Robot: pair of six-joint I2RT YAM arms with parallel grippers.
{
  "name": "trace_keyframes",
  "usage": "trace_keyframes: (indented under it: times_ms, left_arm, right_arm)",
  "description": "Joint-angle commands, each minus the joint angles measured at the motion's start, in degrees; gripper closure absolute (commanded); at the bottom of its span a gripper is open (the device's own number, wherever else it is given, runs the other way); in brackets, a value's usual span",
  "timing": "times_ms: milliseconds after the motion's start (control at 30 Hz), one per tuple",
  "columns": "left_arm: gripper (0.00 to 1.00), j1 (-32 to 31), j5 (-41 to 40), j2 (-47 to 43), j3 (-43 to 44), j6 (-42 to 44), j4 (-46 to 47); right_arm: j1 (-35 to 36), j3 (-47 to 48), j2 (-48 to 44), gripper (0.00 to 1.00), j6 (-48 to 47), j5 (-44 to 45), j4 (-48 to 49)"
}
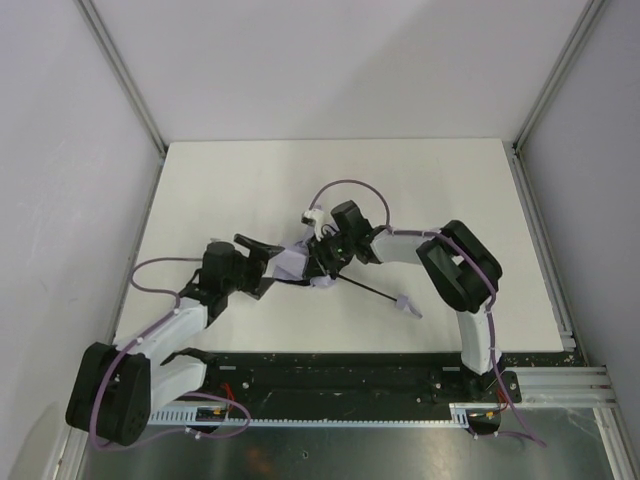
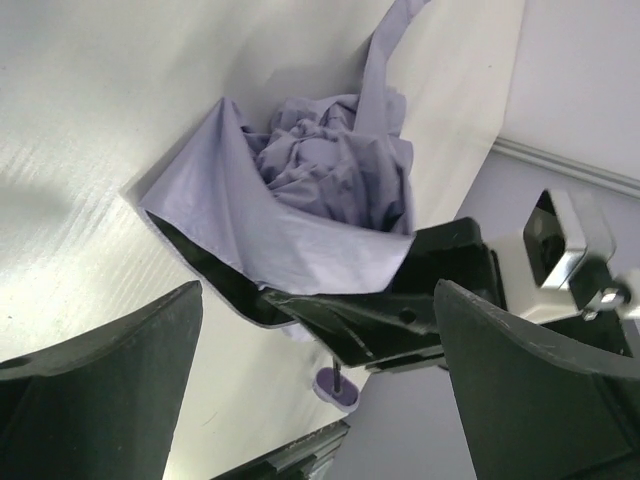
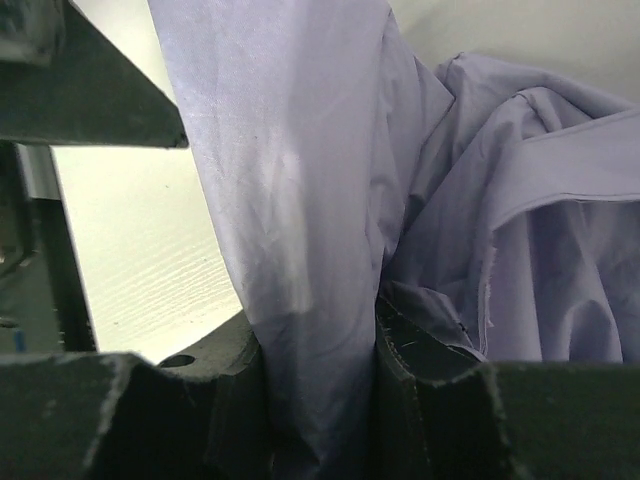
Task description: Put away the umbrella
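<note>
A folded umbrella [image 1: 300,265] lies near the middle of a white bench [image 1: 230,180], its lavender canopy [image 2: 320,190] bunched between two robot arms. The right fingers [image 3: 440,410] are clenched on a fold of the fabric, which hangs pinched between them in the right wrist view. The left fingers [image 2: 100,390] stand released and spread wide just beside the canopy, not gripping it. The thin black shaft [image 1: 365,290] runs out across the bench toward the right arm's base, ending in the small lavender handle [image 1: 405,303].
</note>
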Motion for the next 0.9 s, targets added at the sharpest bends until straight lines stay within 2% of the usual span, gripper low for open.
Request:
trace_keyframes:
  times_ms: [0, 233, 433, 600, 733, 867]
  left_arm:
    - [0.01, -0.67, 2.16, 2.63, 1.75, -0.52, 1.66]
    - [0.09, -2.99, 0.84, 6.69, 4.08, 2.40, 3.21]
    - [0.25, -4.26, -3.51, 1.75, -0.21, 6.63, 3.43]
    - [0.15, -4.18, -7.83, -0.71, -0.31, 14.29, 0.80]
    - [0.17, -2.68, -5.37, 7.90, 5.05, 21.16, 0.24]
    - [0.32, -2.01, -2.68, 18.05, 10.24, 24.17, 0.14]
  right_arm:
    - [-2.18, -2.00, 7.57, 1.00, 8.76, -6.48, -7.36]
    - [-4.95, -1.97, 8.67, 1.00, 14.55, -9.24, -1.29]
    - [-7.15, -1.97, 6.78, 1.00, 16.96, -9.60, 2.43]
    - [-7.39, -2.02, 4.38, 1.00, 16.62, -9.54, 4.01]
    - [-7.42, -2.25, 2.45, 1.00, 17.33, -10.03, 5.99]
    - [-7.40, -2.43, 0.61, 1.00, 18.30, -10.18, 7.54]
